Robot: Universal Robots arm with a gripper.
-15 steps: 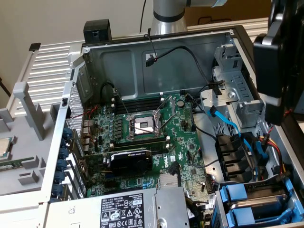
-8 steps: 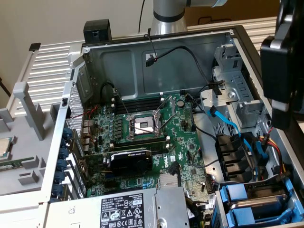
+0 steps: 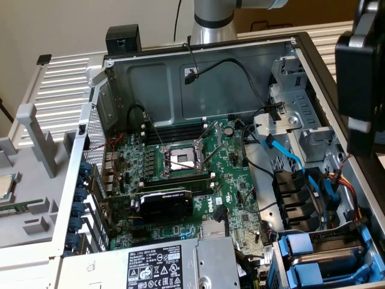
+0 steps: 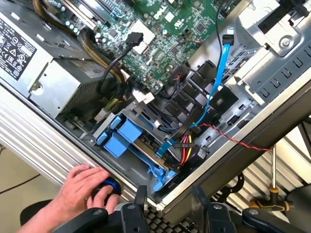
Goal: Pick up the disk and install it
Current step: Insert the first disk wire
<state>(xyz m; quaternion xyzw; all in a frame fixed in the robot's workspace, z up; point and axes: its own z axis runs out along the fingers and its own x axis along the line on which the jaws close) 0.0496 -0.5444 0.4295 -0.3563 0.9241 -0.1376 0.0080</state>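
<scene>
One open grey metal computer case (image 3: 180,78) lies on a pale slatted table (image 3: 60,96) before a beige wall (image 3: 72,24) in the exterior view, the silver blue-railed disk (image 3: 328,257) at five o'clock. Wrist view: black two-fingered claw (image 4: 170,206) spread and empty, disk (image 4: 121,138) near, just beyond its tips.

Blue rails on the disk (image 3: 328,260), green motherboard (image 3: 180,174), black-and-white label on the grey power supply (image 3: 201,264)

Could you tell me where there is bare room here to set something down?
Free: the ribbed grey panel outside the case, on the exterior view's left, and the empty metal bay beside the blue cable. Crowded: the motherboard and the black cables beside it.
</scene>
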